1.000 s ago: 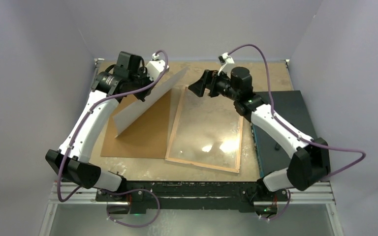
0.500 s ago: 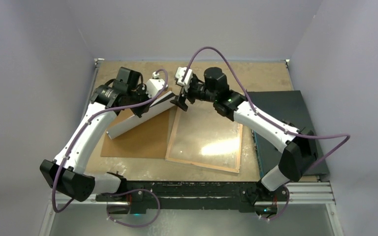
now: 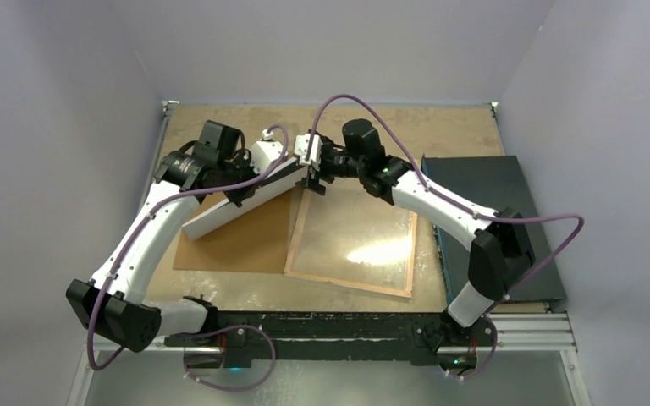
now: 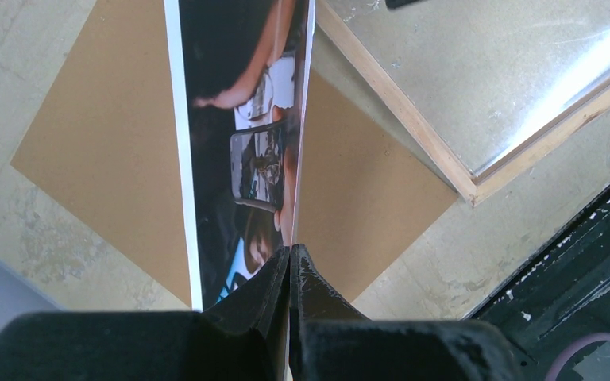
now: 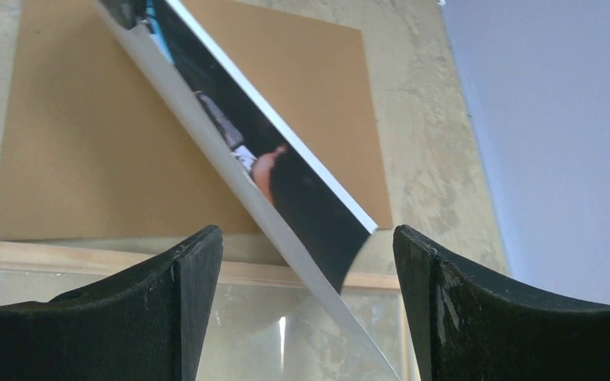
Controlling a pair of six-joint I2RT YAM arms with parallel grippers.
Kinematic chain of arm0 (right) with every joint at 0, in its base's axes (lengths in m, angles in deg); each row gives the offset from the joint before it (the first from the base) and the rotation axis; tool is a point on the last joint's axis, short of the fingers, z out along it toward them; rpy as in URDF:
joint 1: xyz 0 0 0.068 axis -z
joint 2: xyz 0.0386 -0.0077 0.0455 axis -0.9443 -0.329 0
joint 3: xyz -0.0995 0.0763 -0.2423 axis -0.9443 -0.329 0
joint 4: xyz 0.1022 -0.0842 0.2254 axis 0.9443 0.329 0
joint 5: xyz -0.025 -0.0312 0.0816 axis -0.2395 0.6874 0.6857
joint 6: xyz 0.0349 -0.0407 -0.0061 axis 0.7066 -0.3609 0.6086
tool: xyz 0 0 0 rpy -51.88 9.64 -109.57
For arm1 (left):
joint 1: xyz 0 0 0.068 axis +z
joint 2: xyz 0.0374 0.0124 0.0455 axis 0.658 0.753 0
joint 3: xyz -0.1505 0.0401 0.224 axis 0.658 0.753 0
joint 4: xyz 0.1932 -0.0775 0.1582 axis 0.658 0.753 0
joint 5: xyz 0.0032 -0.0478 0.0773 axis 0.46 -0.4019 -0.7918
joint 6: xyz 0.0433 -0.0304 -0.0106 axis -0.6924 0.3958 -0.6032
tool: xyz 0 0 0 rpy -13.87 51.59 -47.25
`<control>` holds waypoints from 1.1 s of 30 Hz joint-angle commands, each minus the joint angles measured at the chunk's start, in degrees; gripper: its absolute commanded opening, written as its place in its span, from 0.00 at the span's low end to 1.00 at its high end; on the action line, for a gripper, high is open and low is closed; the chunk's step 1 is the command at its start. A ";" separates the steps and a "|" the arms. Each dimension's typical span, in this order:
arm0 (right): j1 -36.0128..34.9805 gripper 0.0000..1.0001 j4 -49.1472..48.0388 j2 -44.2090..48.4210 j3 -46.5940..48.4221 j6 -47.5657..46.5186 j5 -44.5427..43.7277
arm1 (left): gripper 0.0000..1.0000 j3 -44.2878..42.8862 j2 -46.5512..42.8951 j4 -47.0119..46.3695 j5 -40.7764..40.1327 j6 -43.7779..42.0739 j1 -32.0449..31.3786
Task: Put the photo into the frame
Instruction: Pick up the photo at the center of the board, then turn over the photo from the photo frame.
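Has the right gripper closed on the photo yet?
No, the right gripper stands wide open around the corner of the photo.

One large rectangular paper print with a dark picture and white border. One thin-railed light-wood rectangular frame. One plain brown flat backing board. One dark flat mat. Two black two-finger claws: left claw, right claw. One mottled beige surface.

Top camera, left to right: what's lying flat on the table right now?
In order: brown backing board → frame → dark mat. The photo is left out: it is held tilted above the board and overlaps it.
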 commanded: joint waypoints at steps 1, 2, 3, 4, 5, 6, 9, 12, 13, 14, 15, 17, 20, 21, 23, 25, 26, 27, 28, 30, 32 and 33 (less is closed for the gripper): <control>-0.14 0.80 0.27 -1.72 1.89 -2.88 7.16 | 0.00 0.25 -1.69 -0.84 0.54 -1.30 -0.17; -0.14 0.80 0.09 -2.10 2.09 -2.86 7.51 | 0.00 0.32 -1.89 -0.81 0.45 -1.40 -0.31; -0.14 0.80 -0.05 -2.51 2.17 -2.78 7.94 | 0.00 0.31 -1.98 -0.81 0.31 -1.52 -0.28; -0.18 0.80 -0.17 -2.90 2.36 -2.77 8.26 | 0.00 0.33 -2.07 -0.73 0.24 -1.56 -0.29; -0.14 0.80 -0.40 -3.38 2.50 -2.77 8.47 | 0.00 0.30 -2.09 -0.66 0.26 -1.50 -0.20; -0.07 0.79 -0.55 -3.87 2.67 -2.77 8.61 | 0.00 0.29 -2.14 -0.66 0.21 -1.56 -0.27; -0.14 0.77 -0.77 -5.18 3.36 -2.92 8.82 | 0.00 0.33 -2.06 -0.61 0.19 -1.57 -0.23; -0.11 0.72 -0.84 -5.58 3.69 -3.28 8.68 | 0.00 0.50 -2.02 -0.42 0.24 -1.63 -0.24; -0.13 0.71 -0.92 -5.61 3.71 -3.44 8.47 | 0.00 0.58 -2.00 -0.37 0.35 -1.68 -0.28; -0.11 0.68 -1.16 -5.62 3.62 -3.47 8.00 | 0.00 0.60 -2.00 -0.37 0.37 -1.80 -0.23; -0.17 0.65 -1.25 -5.67 3.75 -3.47 7.55 | 0.00 0.71 -2.00 -0.37 0.42 -1.84 -0.22; -0.19 0.57 -1.22 -6.19 4.26 -3.24 6.76 | 0.00 0.77 -1.81 -0.44 0.53 -1.76 -0.28; -0.15 0.38 0.50 -7.33 5.80 -2.99 6.10 | 0.00 0.60 -1.65 -0.60 0.58 -1.60 -0.28; -0.14 0.31 0.95 -7.66 6.04 -3.37 5.71 | 0.00 0.49 -1.64 -0.67 0.56 -1.58 -0.26; -0.14 0.24 1.19 -7.97 5.90 -3.78 5.15 | 0.00 0.48 -1.65 -0.72 0.49 -1.65 -0.24; -0.14 0.23 1.44 -8.12 5.69 -4.00 5.52 | 0.00 0.38 -1.66 -0.66 0.38 -1.62 -0.23; -0.17 0.22 1.43 -8.19 5.51 -4.00 5.73 | 0.00 0.35 -1.69 -0.65 0.30 -1.69 -0.27; -0.15 0.22 1.23 -8.19 5.27 -3.94 5.79 | 0.00 0.29 -1.69 -0.64 0.25 -1.69 -0.21; -0.16 0.23 0.97 -8.12 5.13 -3.92 5.72 | 0.00 0.26 -1.78 -0.64 0.13 -1.73 -0.26; -0.14 0.25 0.39 -8.03 4.84 -3.92 5.15 | 0.00 0.20 -1.75 -0.72 0.17 -1.68 -0.27; -0.16 0.20 -0.05 -8.29 4.99 -3.31 4.47 | 0.00 0.11 -1.78 -0.93 -0.05 -1.60 -0.20; -0.18 0.14 0.00 -8.39 5.25 -2.99 4.18 | 0.00 0.02 -1.78 -1.14 -0.48 -1.54 -0.27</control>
